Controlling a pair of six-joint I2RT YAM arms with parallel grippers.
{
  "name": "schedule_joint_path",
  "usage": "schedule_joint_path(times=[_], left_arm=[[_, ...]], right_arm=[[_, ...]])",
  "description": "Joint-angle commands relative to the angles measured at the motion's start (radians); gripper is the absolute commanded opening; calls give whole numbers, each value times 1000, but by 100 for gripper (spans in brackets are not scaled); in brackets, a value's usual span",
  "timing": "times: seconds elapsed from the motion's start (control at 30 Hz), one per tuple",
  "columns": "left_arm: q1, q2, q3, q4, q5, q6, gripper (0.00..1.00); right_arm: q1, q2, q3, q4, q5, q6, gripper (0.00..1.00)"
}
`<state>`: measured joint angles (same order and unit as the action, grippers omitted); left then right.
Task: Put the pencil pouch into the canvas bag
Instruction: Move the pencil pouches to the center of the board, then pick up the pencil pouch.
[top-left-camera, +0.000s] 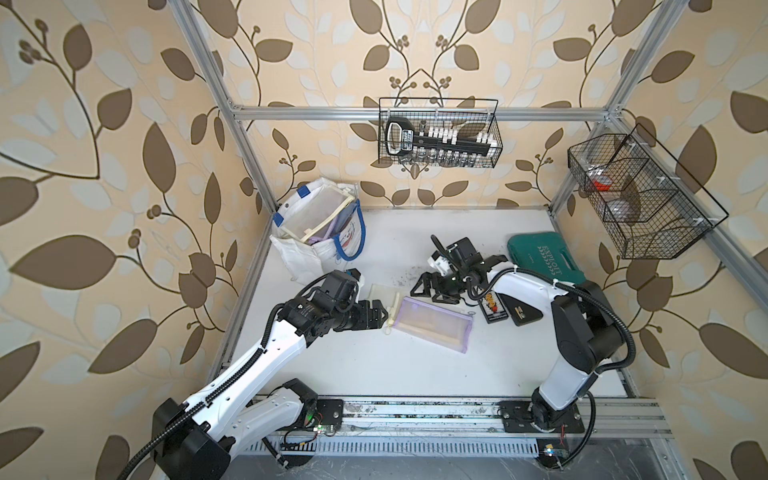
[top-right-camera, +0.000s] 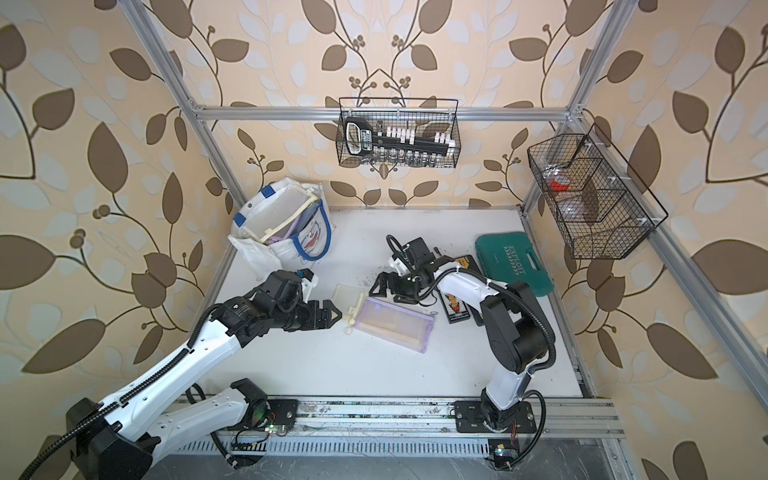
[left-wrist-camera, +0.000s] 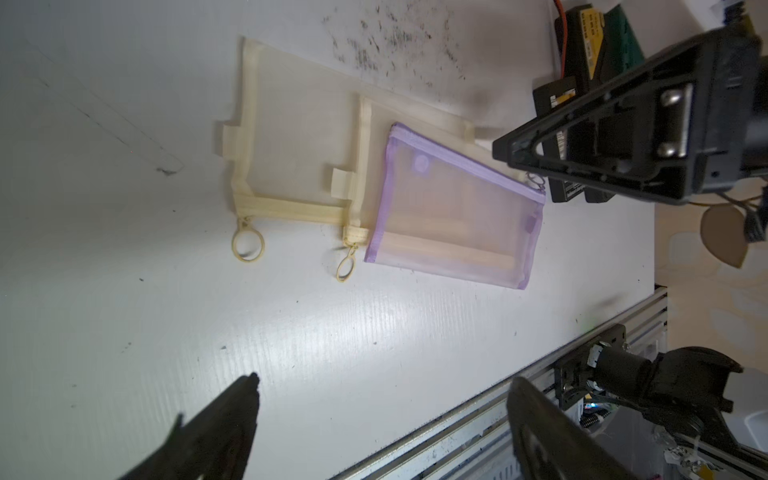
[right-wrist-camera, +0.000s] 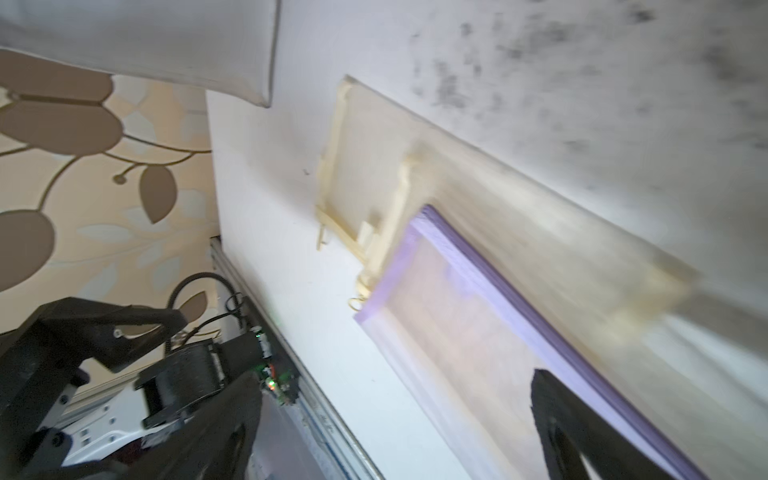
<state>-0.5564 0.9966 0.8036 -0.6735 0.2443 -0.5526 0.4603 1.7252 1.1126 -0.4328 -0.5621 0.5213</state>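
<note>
Canvas bag (top-left-camera: 291, 253) w/ cream mesh pouch (top-left-camera: 318, 214) inside.

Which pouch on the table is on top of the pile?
The purple pouch: nothing covers it, and it overlaps the larger cream pouch; the smaller cream pouch also lies partly under it.

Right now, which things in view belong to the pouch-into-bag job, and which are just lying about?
Job in hand:
canvas bag
purple pouch
cream pouch
second cream pouch
left claw and right claw, both open and empty

Lying about:
teal tool case
black packs
back wire basket
side wire basket
</note>
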Motion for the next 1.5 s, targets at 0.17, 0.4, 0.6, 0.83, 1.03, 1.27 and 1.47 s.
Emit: schedule_joint_path(times=[0.17, 0.4, 0.6, 0.83, 1.03, 1.27, 1.47], left_arm=[[-148, 216, -34, 229, 28, -143, 85], [-224, 388, -53, 417, 23, -240, 75], [-231, 497, -71, 518, -4, -285, 65], [-218, 576, -21, 569, -84, -296, 53], [-211, 638, 69, 582, -67, -296, 40], [-211, 601, 67, 580, -34, -262, 30], [-211, 515, 23, 593, 13, -241, 30]], right_arm=[[-22, 29, -36, -99, 130, -143, 97], [-23, 17, -83, -85, 128, -150, 95], [-10, -23, -162, -56, 94, -130, 92], [24, -74, -248, -24, 47, -105, 83], [54, -85, -269, -1, 18, -97, 68], [55, -115, -267, 43, -17, -90, 30], [50, -159, -260, 97, -72, -94, 0]])
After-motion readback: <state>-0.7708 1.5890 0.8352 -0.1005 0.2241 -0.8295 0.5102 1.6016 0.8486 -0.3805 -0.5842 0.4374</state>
